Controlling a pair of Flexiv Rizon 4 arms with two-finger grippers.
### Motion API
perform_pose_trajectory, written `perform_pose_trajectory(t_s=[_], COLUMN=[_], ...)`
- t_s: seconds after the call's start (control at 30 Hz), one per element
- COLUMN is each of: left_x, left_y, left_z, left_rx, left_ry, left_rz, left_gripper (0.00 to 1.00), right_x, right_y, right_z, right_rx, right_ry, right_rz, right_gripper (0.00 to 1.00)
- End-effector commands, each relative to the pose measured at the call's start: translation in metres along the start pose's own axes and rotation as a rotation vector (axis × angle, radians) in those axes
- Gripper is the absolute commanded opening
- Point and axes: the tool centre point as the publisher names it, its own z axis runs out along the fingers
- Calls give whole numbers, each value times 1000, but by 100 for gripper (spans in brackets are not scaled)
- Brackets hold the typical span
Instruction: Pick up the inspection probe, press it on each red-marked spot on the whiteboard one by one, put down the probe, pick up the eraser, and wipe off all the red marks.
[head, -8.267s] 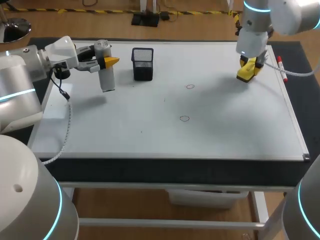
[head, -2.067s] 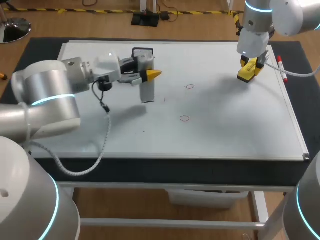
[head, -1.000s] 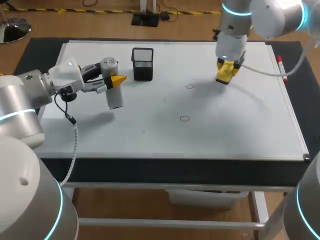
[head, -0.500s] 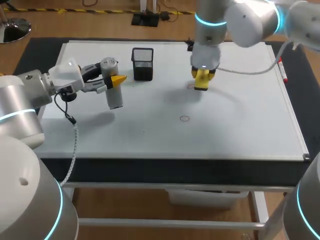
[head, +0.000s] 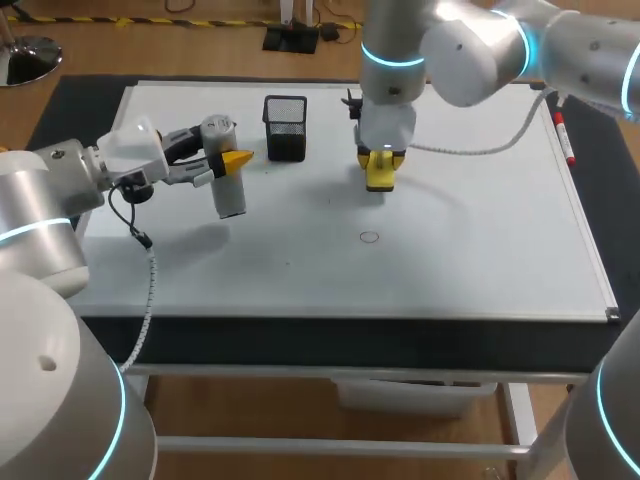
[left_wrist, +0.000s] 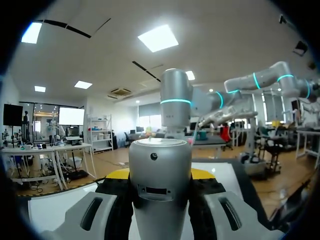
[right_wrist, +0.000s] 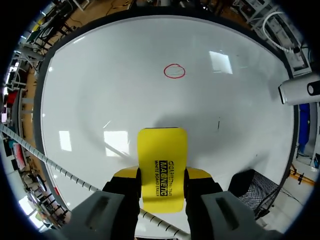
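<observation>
Evidently your right jaws clamped the eraser (head: 381, 175) by its sides, above the whiteboard (head: 480, 240); it looked light and stiff. Your left jaws held the smooth inspection probe (head: 230, 195) above the board's left.

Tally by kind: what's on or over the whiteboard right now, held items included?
probe: 1
eraser: 1
mesh cup: 1
marker pen: 1
red circle: 1 in view; anything under the eraser is hidden
Total: 5
</observation>
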Motion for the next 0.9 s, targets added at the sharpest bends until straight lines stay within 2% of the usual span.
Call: perform_pose_trajectory(t_s=[0.03,0.23,0.4,0.7,0.9], left_x=[0,0,0,0,0], left_y=[0,0,0,0,0], left_z=[1,1,1,1,1], left_rx=[5,5,5,5,5], left_ry=[-3,-3,-3,-3,-3], left_rz=[2,2,2,2,2], left_gripper=[0,0,0,0,0], right_x=[-7,-12,-8,6,25], right_y=[-10,-15,-17,-24,-32], right_z=[9,20,27,33,32], right_rx=[-19,-24,-36,-50,-46], right_ry=[-2,15,28,39,38], right_rz=[-18,-35,-37,4,61], right_gripper=[0,0,0,0,0])
